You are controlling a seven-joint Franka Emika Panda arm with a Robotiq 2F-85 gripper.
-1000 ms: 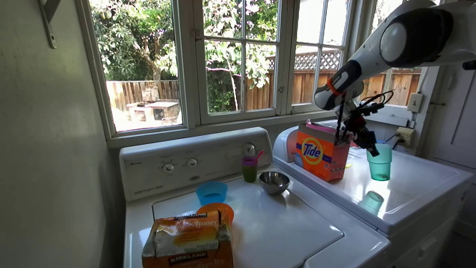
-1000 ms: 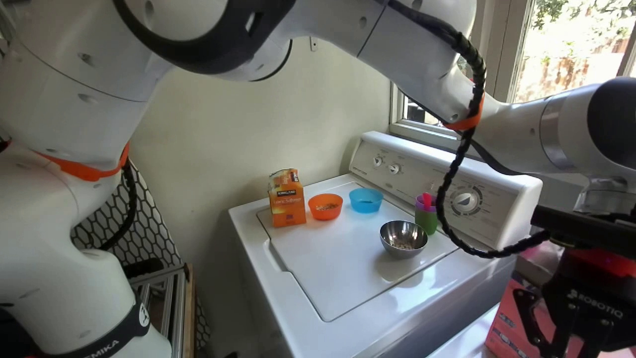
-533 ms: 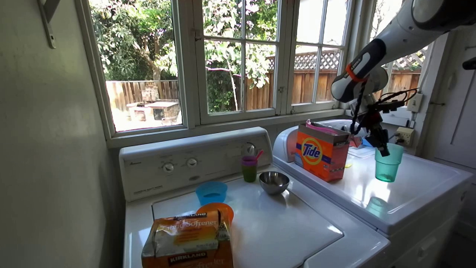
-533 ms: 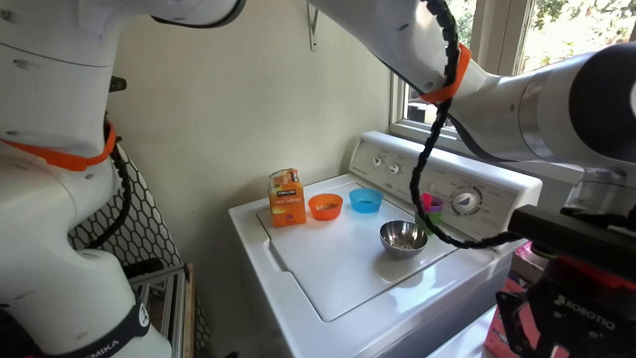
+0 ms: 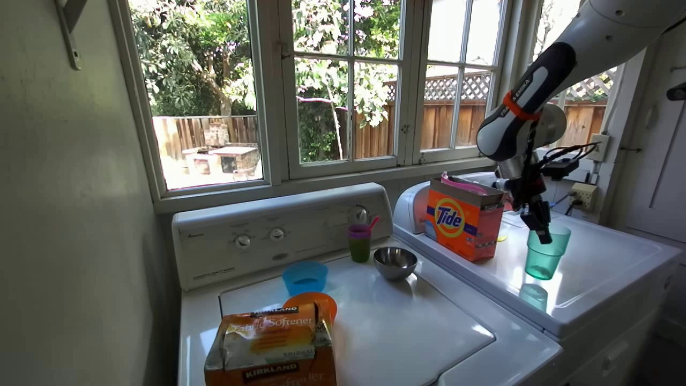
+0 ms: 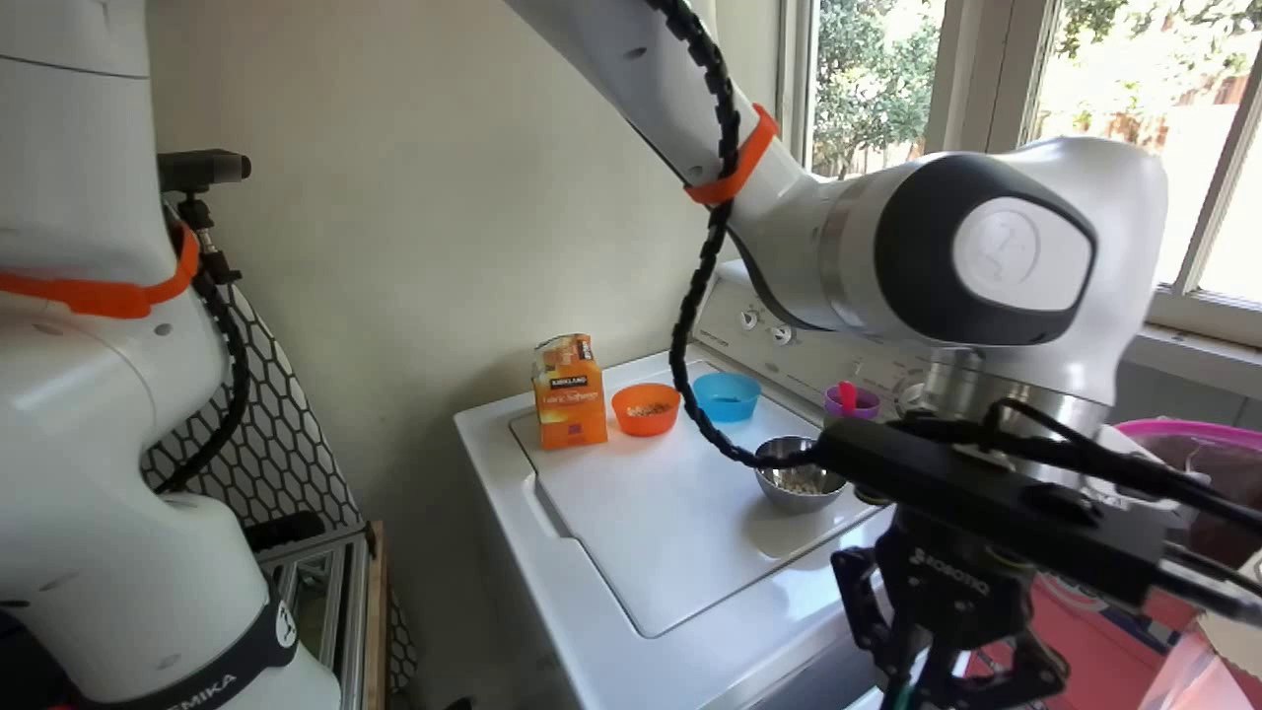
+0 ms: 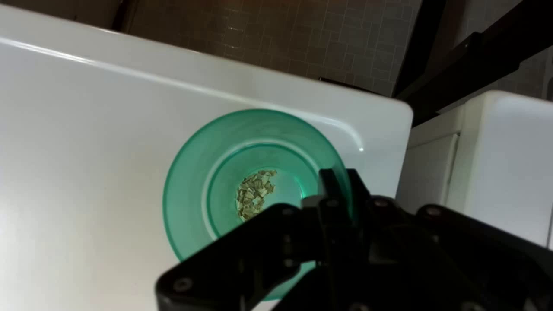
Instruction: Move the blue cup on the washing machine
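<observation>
The blue cup (image 5: pixel 544 264), a tall translucent teal tumbler, hangs slightly tilted just above the glossy white appliance. My gripper (image 5: pixel 544 236) is shut on its rim. The wrist view shows the cup (image 7: pixel 190 185) from above with dry flakes in its bottom, one fingertip inside and one outside the rim at the gripper (image 7: pixel 341 179). In an exterior view the gripper (image 6: pixel 912 680) sits at the lower edge and most of the cup is out of view. The washing machine (image 5: pixel 418 332) with dials on its raised back panel stands beside; it also shows in an exterior view (image 6: pixel 631 532).
The glossy appliance (image 5: pixel 611 262) carries an orange detergent box (image 5: pixel 455 228) close to my gripper. On the washing machine stand a steel bowl (image 5: pixel 395 265), a green-purple cup (image 5: pixel 359 246), a low blue dish (image 5: pixel 304 277), an orange bowl (image 5: pixel 321 300) and a softener box (image 5: pixel 268 348).
The arm and held cup first shifted slightly right in an exterior view, then came back left and lower in the picture. In an exterior view the gripper moved left. The grip stays shut.
</observation>
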